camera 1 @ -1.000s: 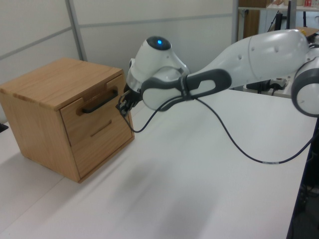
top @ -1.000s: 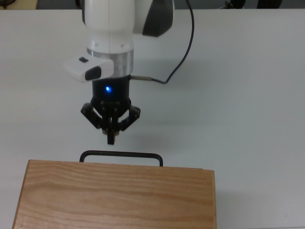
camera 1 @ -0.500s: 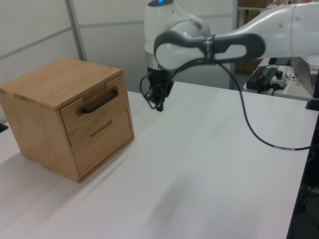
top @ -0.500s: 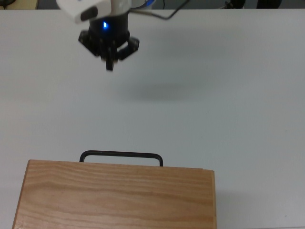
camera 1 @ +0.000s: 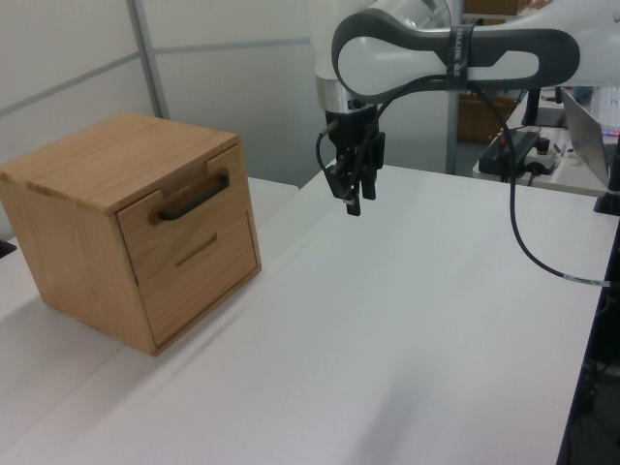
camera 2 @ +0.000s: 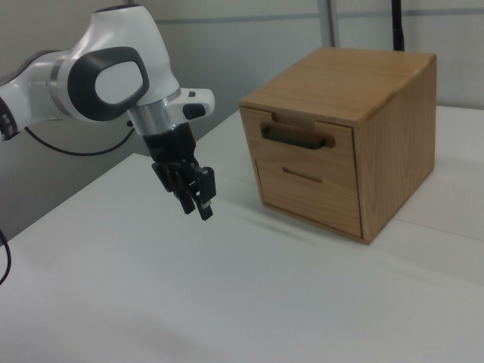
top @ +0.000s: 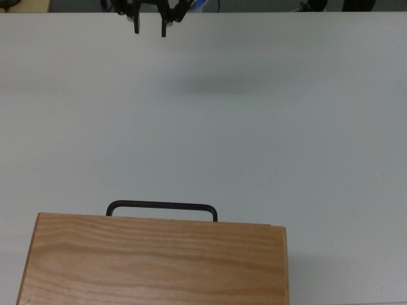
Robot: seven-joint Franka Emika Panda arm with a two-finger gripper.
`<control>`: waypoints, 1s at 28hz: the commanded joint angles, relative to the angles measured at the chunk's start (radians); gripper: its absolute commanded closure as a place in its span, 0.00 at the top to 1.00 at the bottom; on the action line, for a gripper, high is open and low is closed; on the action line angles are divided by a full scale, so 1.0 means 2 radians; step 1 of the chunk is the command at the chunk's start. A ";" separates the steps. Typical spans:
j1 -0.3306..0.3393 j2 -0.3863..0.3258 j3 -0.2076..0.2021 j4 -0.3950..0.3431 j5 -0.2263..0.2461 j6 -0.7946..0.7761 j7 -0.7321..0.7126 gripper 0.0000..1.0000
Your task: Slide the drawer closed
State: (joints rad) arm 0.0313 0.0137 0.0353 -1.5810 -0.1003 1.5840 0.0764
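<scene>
On the counter [camera 1: 407, 320], the drawer [camera 1: 189, 225] was seen flush in its cabinet [camera 1: 107, 165], handle [camera 1: 194, 199] facing the gripper [camera 1: 355, 201], well apart; fingers [top: 163, 28] parted, empty

I see the drawer [camera 1: 190, 230] flush in the cabinet [camera 1: 92, 199]. My gripper [camera 1: 355, 202] hangs well apart, fingers slightly parted.

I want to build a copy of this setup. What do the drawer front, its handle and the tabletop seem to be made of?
Drawer: light wood, visible grain, probably matte.
Handle: black, likely painted metal; thin bent bar.
Table: smooth plain white surface, perhaps laminate; material uncertain.
</scene>
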 commanded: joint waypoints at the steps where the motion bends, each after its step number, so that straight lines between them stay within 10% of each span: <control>1: 0.000 -0.016 0.004 -0.019 0.003 -0.022 -0.018 1.00; 20: -0.006 -0.030 -0.003 -0.037 0.023 -0.024 -0.058 1.00; 28: -0.010 -0.032 -0.017 -0.042 0.072 0.027 -0.047 1.00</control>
State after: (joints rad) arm 0.0164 -0.0268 0.0289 -1.6329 -0.0186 1.5766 -0.0095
